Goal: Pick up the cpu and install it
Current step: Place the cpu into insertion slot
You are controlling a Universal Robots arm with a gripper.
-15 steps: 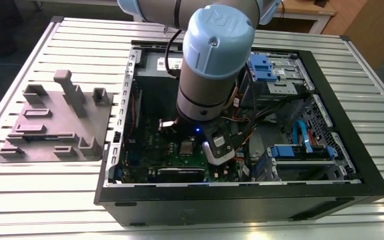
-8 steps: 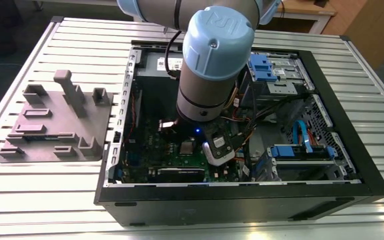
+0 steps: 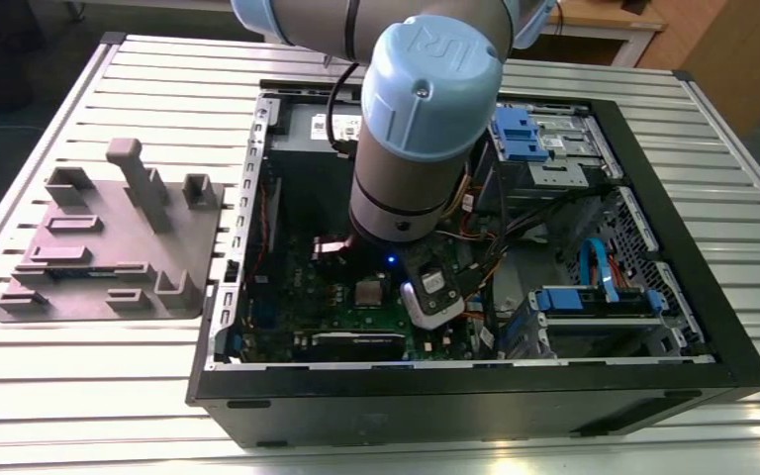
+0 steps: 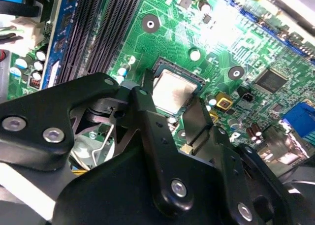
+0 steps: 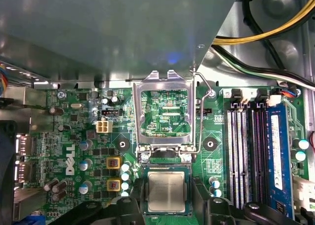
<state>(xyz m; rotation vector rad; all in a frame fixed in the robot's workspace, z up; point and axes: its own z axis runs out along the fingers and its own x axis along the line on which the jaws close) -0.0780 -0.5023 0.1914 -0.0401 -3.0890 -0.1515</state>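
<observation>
End effector (image 5: 166, 189) part open, 2 fingers (image 5: 134, 198) flanking the cpu (image 5: 166, 193) lying in the motherboard socket (image 5: 166, 169), not pinching it.

Cpu (image 4: 173, 89) in its socket, gripper (image 4: 171, 98) astride it

The silver cpu lies flat in the socket on the green motherboard (image 4: 167, 38). The black gripper's fingers (image 4: 197, 117) stand spread at the cpu's eight and four o'clock. Black memory slots (image 4: 93, 33) run at its ten o'clock
</observation>
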